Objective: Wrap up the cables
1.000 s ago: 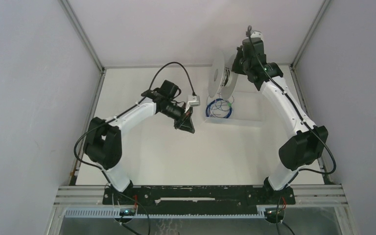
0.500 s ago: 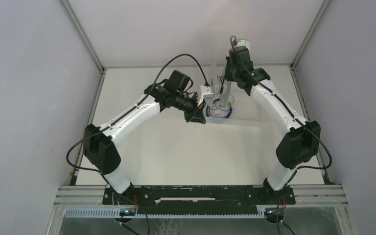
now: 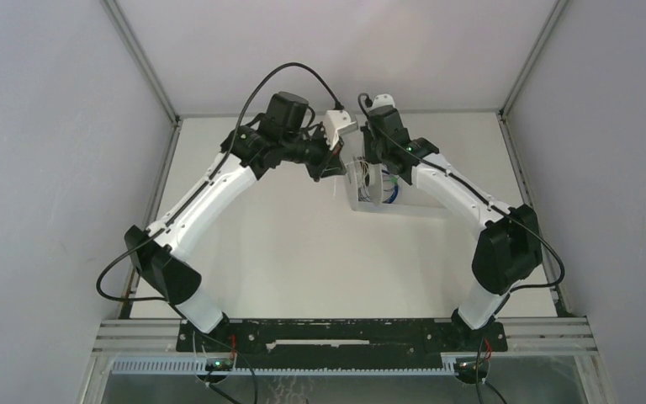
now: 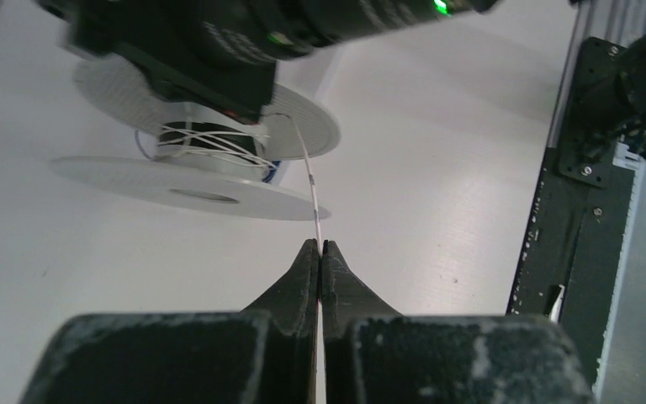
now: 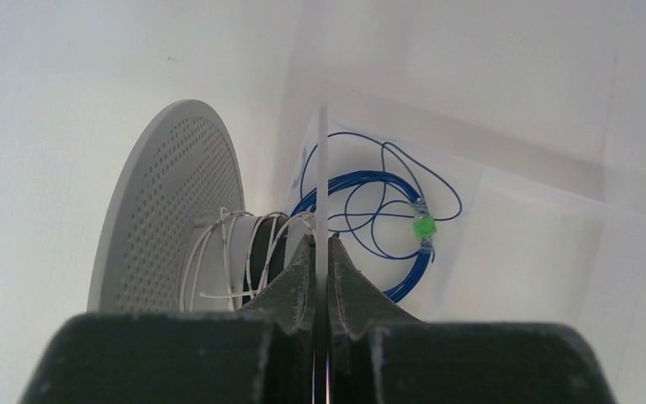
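The left jaws were shut on the white cable (image 4: 311, 181). It ran straight out from their tips, up and away to the spool (image 4: 193, 181), with its long axis in line with the jaws. A few loose turns lay round the spool's hub. The right jaws were clamped on the edge of one spool flange, holding the spool just ahead of the left jaws. A blue coil (image 5: 423, 229) lay beyond, untouched.
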`<action>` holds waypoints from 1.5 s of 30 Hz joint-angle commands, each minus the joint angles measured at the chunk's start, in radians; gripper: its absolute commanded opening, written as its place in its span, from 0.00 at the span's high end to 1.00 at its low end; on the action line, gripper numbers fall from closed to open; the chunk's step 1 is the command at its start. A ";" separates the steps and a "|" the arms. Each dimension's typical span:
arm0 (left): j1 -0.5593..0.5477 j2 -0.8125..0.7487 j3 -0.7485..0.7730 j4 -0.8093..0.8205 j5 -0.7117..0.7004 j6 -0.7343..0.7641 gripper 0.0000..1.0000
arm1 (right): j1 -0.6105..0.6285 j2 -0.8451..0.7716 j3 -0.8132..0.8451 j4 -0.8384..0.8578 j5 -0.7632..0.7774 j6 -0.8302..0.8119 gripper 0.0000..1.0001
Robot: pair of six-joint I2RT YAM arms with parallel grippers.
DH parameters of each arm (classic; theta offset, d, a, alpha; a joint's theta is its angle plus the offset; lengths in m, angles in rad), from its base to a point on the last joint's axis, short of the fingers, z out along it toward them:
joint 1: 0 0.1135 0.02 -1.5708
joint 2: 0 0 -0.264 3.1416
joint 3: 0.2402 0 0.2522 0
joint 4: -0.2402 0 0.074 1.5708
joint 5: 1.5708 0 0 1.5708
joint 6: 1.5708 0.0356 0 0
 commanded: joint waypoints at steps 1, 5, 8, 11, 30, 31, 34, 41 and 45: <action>0.050 -0.042 0.086 0.008 -0.051 -0.049 1.00 | 0.032 -0.098 -0.026 0.141 -0.005 -0.061 1.00; 0.102 -0.062 0.082 0.036 -0.056 -0.099 1.00 | 0.052 -0.123 -0.062 0.170 -0.003 -0.092 1.00; 0.139 -0.074 0.074 0.055 -0.040 -0.132 1.00 | 0.064 -0.133 -0.078 0.185 -0.005 -0.107 1.00; 0.160 -0.084 0.073 0.059 -0.010 -0.143 1.00 | 0.070 -0.135 -0.087 0.191 -0.012 -0.115 1.00; 0.317 -0.044 0.060 0.125 -0.016 -0.184 1.00 | 0.092 -0.202 -0.120 0.183 -0.363 -0.233 1.00; 0.323 -0.037 0.058 0.125 -0.019 -0.179 1.00 | 0.092 -0.211 -0.120 0.177 -0.385 -0.241 1.00; 0.337 -0.020 0.044 0.133 -0.025 -0.154 1.00 | 0.092 -0.234 -0.120 0.160 -0.453 -0.258 1.00; 0.368 -0.008 -0.041 0.162 -0.040 -0.063 1.00 | 0.065 -0.288 -0.113 0.133 -0.598 -0.241 1.00; 0.370 -0.013 -0.102 0.168 -0.036 0.004 1.00 | 0.015 -0.295 -0.086 0.129 -0.692 -0.176 1.00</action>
